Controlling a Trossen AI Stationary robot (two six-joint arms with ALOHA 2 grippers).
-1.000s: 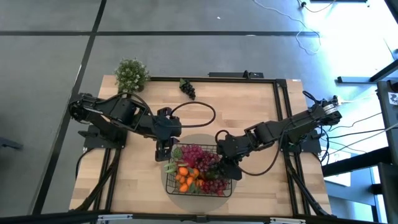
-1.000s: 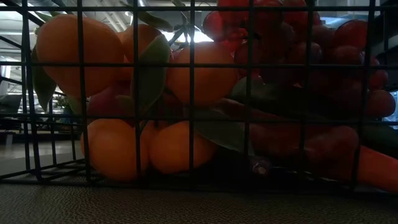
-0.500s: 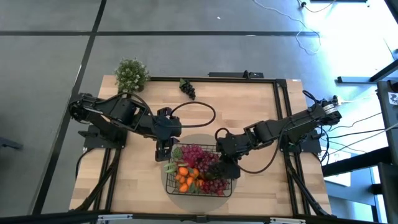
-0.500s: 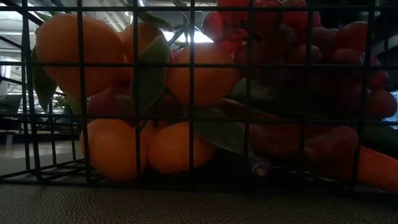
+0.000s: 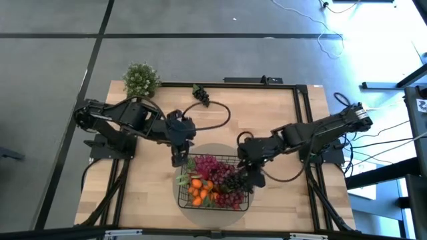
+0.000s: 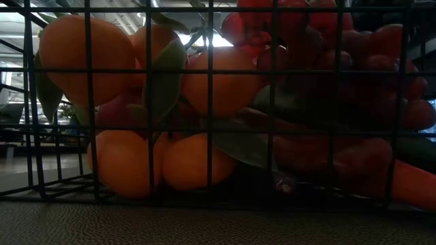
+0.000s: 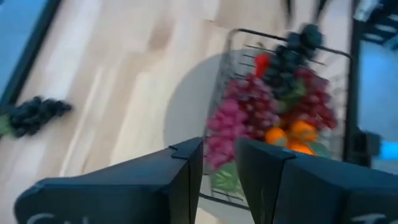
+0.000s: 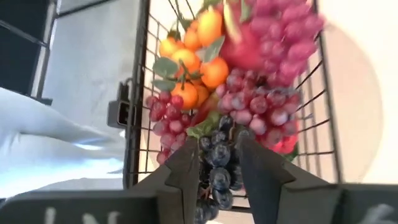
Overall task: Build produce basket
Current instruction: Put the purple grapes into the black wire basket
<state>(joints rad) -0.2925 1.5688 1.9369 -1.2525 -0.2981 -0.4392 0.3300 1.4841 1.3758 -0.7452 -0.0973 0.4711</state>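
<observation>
While right hand [image 8: 216,163] hangs part-open over basket [image 5: 238,162] rim | black grapes [image 8: 216,163] between fingers | left hand [image 7: 219,167] slightly parted, empty.

One black wire-mesh basket [image 5: 245,200] sits on the tabletop [image 5: 267,120]. In it, the oranges [image 8: 200,56] number at least five in the right wrist view — some may be hidden. Grape bunches inside: one pink-purple bunch [image 5: 212,164], two red bunches [image 8: 163,111] and one black bunch [image 8: 216,163]. One more black grape bunch [image 5: 201,95] lies outside the basket — two black bunches in all. One red pepper [image 7: 262,62] shows, and one potted plant [image 5: 141,79]. Two pincers: the left pincer [image 5: 179,159] and the right pincer [image 5: 256,179].
</observation>
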